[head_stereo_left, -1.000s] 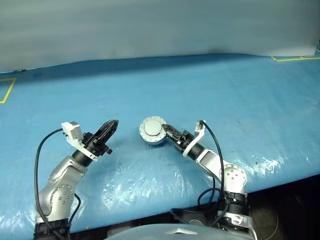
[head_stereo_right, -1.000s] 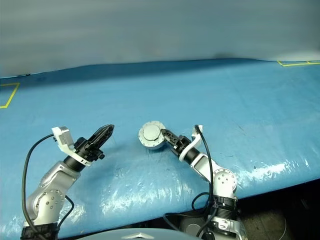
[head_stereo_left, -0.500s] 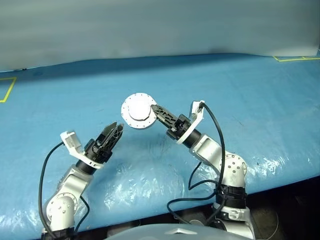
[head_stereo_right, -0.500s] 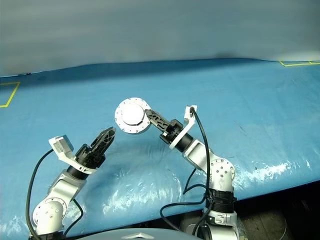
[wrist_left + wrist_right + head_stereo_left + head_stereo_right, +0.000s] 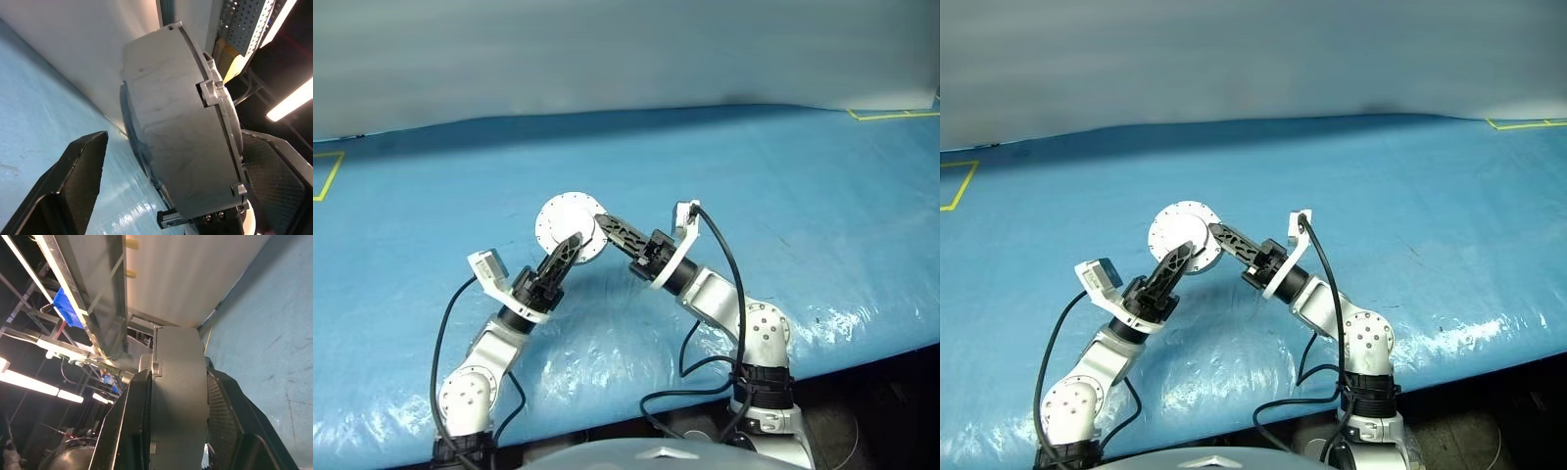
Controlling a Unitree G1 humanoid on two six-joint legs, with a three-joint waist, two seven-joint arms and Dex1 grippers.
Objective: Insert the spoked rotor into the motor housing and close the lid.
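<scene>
Above the blue worktop [image 5: 822, 196], right gripper [image 5: 599, 227] pinches the round silver motor housing [image 5: 566, 221] by its faces, holding it raised with a flat face up. Left gripper [image 5: 570, 245] spread wide, fingers either side of housing rim.

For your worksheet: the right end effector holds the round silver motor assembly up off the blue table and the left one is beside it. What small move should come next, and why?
Probably close the left end effector on the motor housing. Its fingers stand open on either side of the casing, which the right end effector already clamps clear of the blue table; a second grip would steady it.
</scene>
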